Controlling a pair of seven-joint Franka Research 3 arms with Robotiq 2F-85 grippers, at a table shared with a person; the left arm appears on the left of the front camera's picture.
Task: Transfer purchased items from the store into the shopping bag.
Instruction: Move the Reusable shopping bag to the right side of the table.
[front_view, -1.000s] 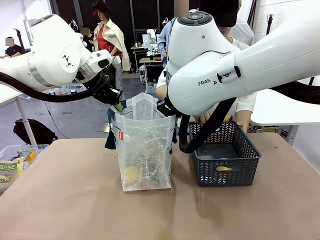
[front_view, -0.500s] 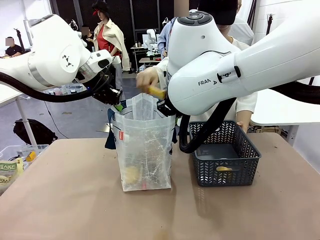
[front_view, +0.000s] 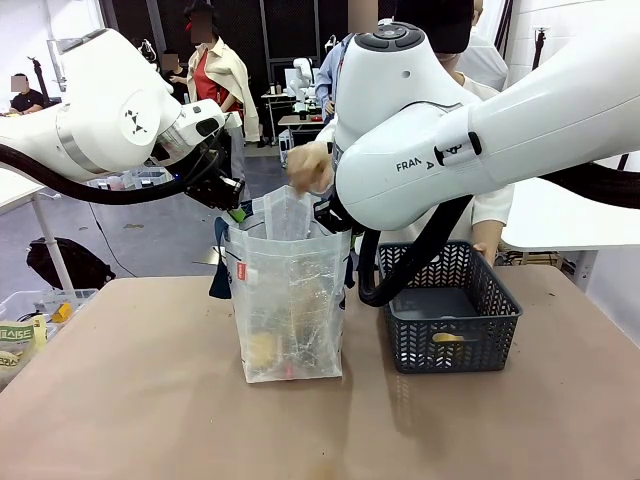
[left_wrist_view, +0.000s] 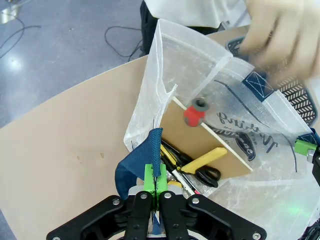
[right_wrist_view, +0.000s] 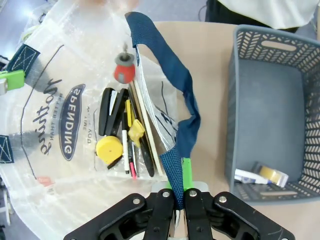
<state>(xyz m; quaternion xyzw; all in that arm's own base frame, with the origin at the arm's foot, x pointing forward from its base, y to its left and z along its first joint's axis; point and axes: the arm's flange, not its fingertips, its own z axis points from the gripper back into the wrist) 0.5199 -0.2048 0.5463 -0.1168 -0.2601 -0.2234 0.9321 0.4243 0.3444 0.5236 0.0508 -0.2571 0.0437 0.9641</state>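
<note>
The translucent shopping bag (front_view: 290, 300) stands upright on the table's middle. My left gripper (front_view: 233, 208) is shut on its left blue strap handle (left_wrist_view: 150, 150), and my right gripper (right_wrist_view: 179, 194) is shut on the other blue strap (right_wrist_view: 172, 75); together they hold the mouth apart. A person's hand (front_view: 306, 165) hovers over the opening. Below it a small red item with a grey cap (left_wrist_view: 195, 112) is in the bag's mouth. Yellow and black goods (right_wrist_view: 117, 135) lie at the bag's bottom beside a cardboard sheet (left_wrist_view: 210, 142). The dark grey lattice basket (front_view: 500, 300) stands to the right, holding a yellow tape roll (right_wrist_view: 272, 175) and a white packet (right_wrist_view: 244, 176).
The person stands at the far side behind the basket and bag. A clear bin with packets (front_view: 30, 320) sits at the table's left edge. My right arm's big white link (front_view: 430, 140) hangs over the gap between bag and basket.
The person's hand came from the basket to above the bag carrying a yellow item; now the hand sits over the opening without it. Both arms and the bag have stayed put.
</note>
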